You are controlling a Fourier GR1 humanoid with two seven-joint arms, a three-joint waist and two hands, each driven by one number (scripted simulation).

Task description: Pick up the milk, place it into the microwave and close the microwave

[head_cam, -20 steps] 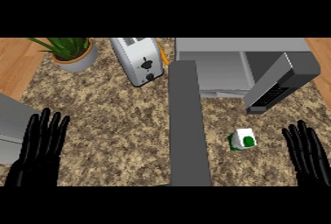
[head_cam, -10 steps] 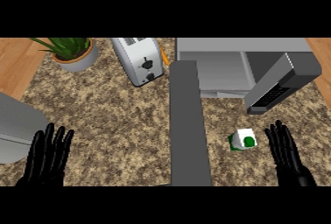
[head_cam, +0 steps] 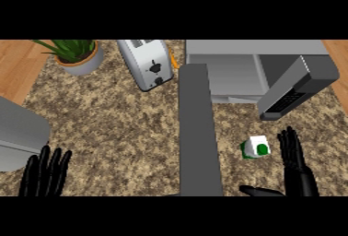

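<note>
Nothing is done yet: your right hand, fingers straight, flanks the milk carton at its three o'clock, the microwave door open at nine.

Two black hands, matte and slender, with long thin fingers and a stubby thumb. Left hand at the lower edge, far left of the milk carton; right hand just right of the carton, palm slightly glossy. No markings, cables or screws visible.
</note>
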